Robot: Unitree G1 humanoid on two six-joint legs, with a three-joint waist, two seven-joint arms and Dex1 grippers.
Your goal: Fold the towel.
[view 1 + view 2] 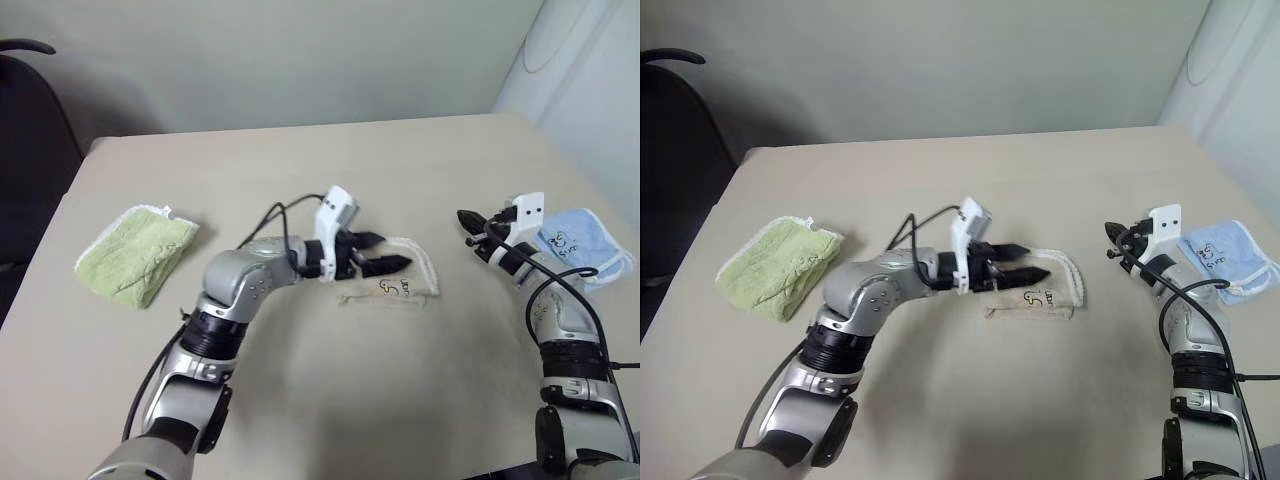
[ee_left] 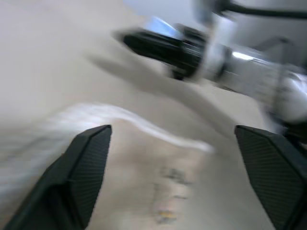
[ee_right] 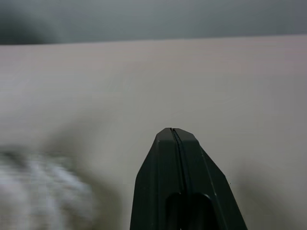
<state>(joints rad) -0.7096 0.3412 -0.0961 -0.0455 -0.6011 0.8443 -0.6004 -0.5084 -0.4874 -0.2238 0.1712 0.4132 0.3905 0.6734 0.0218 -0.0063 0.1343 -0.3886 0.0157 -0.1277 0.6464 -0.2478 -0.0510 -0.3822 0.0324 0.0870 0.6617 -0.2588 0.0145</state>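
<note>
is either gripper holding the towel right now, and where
Nothing is held. The left gripper is open above the folded towel, with its fingers apart. The right gripper is shut on nothing, away from the towel.

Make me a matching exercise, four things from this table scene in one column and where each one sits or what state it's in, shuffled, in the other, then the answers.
Things:
1. towel
2. lime-green cloth
3. light blue cloth
4. right gripper

Places or states:
A. folded, near the table's left edge
B. fingers shut, holding nothing
C. folded small at mid-table, under the left gripper
D. near the table's right edge, beside the right arm

Pairs: 1-C, 2-A, 3-D, 4-B
</note>
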